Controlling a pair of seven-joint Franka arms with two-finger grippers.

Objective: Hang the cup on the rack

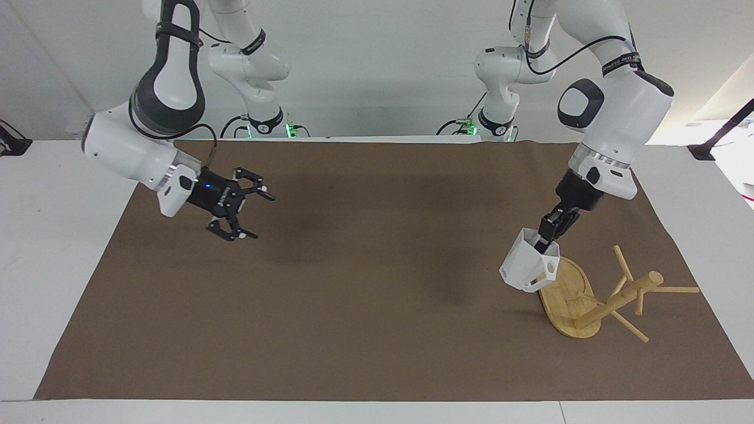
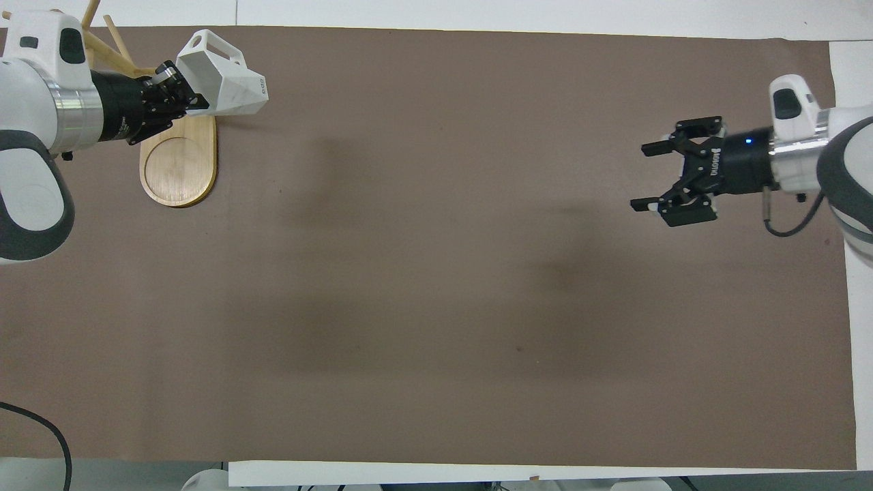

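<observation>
Left hand (image 1: 551, 232) pinches the faceted white cup (image 1: 526, 268) over the toppled bamboo rack (image 1: 589, 300); right hand (image 1: 244, 212) spread.

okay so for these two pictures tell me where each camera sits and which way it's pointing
Facing view: high across the table, facing the robots; both arms and their bases show at the top.
Overhead view: high above the robots' end, looking steeply down; only forearms and grippers show.
Shared: the cup held by the left gripper over the rack, the open right gripper, the brown mat.
</observation>
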